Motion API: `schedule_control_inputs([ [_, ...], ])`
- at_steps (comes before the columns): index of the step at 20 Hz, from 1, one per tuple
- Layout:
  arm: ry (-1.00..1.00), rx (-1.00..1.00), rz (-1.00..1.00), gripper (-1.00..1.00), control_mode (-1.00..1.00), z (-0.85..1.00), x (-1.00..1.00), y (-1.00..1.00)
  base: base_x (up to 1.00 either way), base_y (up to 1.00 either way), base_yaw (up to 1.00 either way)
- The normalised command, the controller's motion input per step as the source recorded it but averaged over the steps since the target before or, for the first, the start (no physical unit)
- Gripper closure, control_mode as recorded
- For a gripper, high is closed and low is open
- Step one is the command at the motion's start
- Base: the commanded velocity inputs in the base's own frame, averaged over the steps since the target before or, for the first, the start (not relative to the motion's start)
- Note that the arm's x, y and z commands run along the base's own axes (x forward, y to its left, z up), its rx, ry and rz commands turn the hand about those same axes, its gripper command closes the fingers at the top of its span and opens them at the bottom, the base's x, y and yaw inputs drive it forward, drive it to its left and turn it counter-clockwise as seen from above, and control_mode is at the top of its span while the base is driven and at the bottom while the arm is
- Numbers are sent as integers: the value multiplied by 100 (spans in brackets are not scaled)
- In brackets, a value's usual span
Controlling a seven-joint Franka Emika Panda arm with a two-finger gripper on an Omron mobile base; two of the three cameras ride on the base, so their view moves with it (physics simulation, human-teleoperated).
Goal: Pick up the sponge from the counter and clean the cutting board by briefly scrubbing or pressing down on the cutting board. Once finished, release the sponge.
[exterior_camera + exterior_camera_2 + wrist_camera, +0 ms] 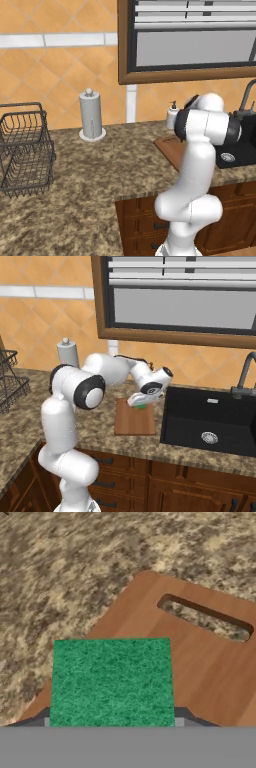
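Gripper (141,404) of the white arm hangs low over the far end of the board, pinching the sponge between its fingers; the hand view looks straight down the sponge's green face, which spans the gap between the two dark fingertips at the bottom edge.

Largest in the scene is the broad speckled brown-and-tan granite table (90,170), with dark wooden drawers (200,481) under its near edge. Set into it on the right is a black rectangular sink (210,421) with a dark curved tap (246,376) behind it. At the far left stands a dark wire basket (22,150). Next comes the flat reddish-brown wooden cutting board (135,421), lying on the table just left of the sink, its slotted handle hole (205,617) showing granite through it. Behind, near the tiled wall, a grey upright paper-towel holder (91,115) stands on a round base, and a small white soap dispenser (172,114) sits near the sink. Smallest is the green-topped rectangular sponge (111,682), held over the board's far end; whether it touches the wood cannot be told.
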Motion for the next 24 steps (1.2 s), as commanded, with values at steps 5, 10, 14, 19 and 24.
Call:
schedule_control_inputs([
  [5,-14,-30,-1,100,-100,36,-20,100,0,0,0],
  [10,0,-6,-1,100,-100,0,-5,100,0,0,0],
  [14,7,0,1,100,-100,0,0,89,0,0,0],
  [19,1,0,0,100,-100,-3,-1,63,0,0,0],
  [24,1,0,0,-100,-100,-20,0,34,0,0,0],
])
